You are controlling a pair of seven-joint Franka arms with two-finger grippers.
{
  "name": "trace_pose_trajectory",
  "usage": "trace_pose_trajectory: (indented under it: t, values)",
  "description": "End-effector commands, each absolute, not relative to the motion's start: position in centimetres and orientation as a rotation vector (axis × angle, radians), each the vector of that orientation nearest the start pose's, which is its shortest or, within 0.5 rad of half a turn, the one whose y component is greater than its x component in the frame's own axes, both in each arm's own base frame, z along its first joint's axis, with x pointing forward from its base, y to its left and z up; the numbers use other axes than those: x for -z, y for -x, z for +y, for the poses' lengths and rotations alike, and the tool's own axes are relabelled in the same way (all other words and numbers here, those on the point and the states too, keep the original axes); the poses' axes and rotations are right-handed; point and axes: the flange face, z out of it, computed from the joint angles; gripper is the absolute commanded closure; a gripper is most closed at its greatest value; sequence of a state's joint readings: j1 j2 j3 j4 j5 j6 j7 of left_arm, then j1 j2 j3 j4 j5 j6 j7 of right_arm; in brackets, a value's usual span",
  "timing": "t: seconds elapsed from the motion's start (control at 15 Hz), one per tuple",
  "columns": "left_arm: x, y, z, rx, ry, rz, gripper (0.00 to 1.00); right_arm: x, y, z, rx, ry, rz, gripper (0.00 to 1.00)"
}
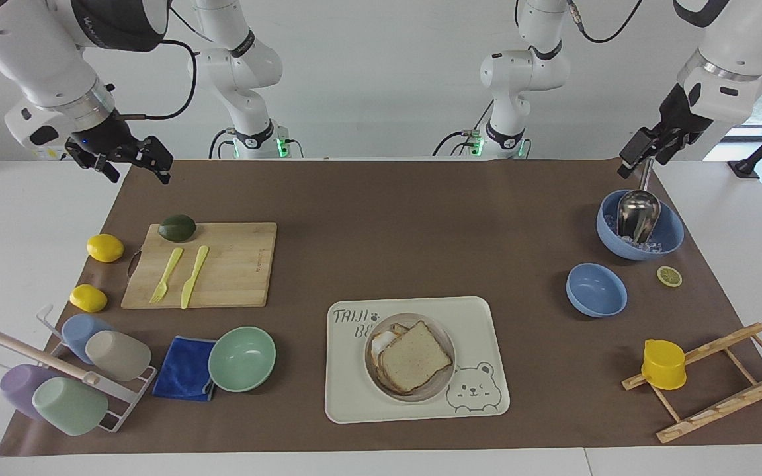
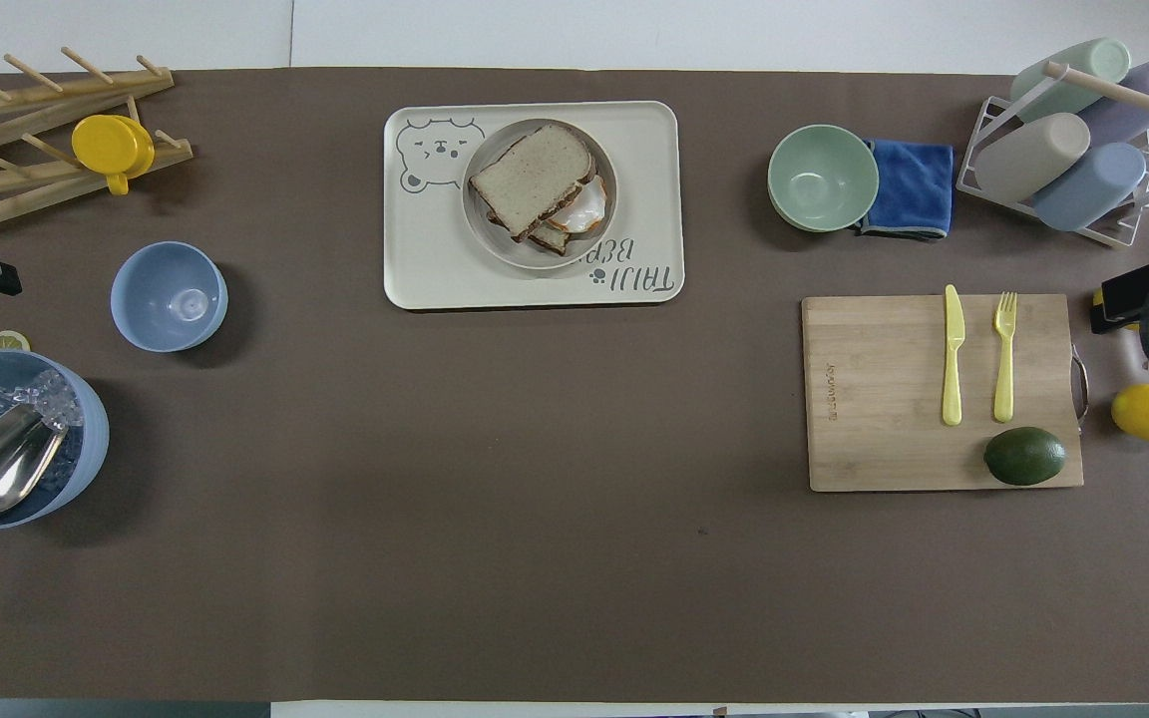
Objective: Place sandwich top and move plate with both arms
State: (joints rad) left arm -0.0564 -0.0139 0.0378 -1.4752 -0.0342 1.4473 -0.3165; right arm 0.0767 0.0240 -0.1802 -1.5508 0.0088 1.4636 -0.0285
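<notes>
Resting on a small round beige-grey plate (image 1: 441, 380), a squarish slice of speckled light brown bread, the sandwich top (image 1: 415, 357), is seen lying tilted over a toast slice with a fried egg (image 1: 381, 342), whose white shows at one edge. The plate is set inside a rectangular cream tray printed with a bear (image 1: 480, 317), placed low in the middle of the facing view and high in the middle of the overhead view.

The left gripper (image 1: 645, 149) is held in the air at the upper right of the facing view, above the table edge by a large blue bowl of ice with a metal scoop (image 1: 639, 225); its fingers are spread apart and nothing is carried. In the overhead view only its black tip is seen at the left edge. The right gripper (image 1: 131, 158) is held in the air at the upper left of the facing view, over the corner of the brown table mat (image 1: 387, 231); its fingers are also spread and empty.

A smaller empty blue bowl (image 1: 596, 289) and a lemon slice (image 1: 669, 276) are found just below the ice bowl in the facing view. A mint green bowl (image 1: 242, 358) is seen at the lower left of that view, beside a folded blue cloth (image 1: 184, 367).
</notes>
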Motion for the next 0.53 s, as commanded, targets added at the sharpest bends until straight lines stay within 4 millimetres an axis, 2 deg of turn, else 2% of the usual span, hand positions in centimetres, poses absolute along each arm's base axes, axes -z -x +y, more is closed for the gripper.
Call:
trace_pose_trajectory:
  t: [0.0,0.13,0.27,0.4,0.47]
  values:
    - [-66.4,-51.2,-1.8,-0.123,3.127,-0.343,0.0,-61.2,-54.2,-5.4,-0.168,3.132,0.116,0.0]
    - [-64.6,-50.2,-1.9,-0.133,3.152,-0.209,0.0,-61.2,-54.2,-5.4,-0.168,3.132,0.116,0.0]
    - [-64.0,-50.4,-1.8,-0.015,3.164,-0.193,0.0,-61.2,-54.2,-5.4,-0.168,3.132,0.116,0.0]
    - [-63.9,-50.7,-1.9,-0.002,3.163,-0.189,0.0,-61.2,-54.2,-5.4,-0.168,3.132,0.116,0.0]
    - [-63.3,-51.2,-2.1,-0.023,3.161,-0.186,0.0,-61.2,-54.2,-5.4,-0.168,3.132,0.116,0.0]
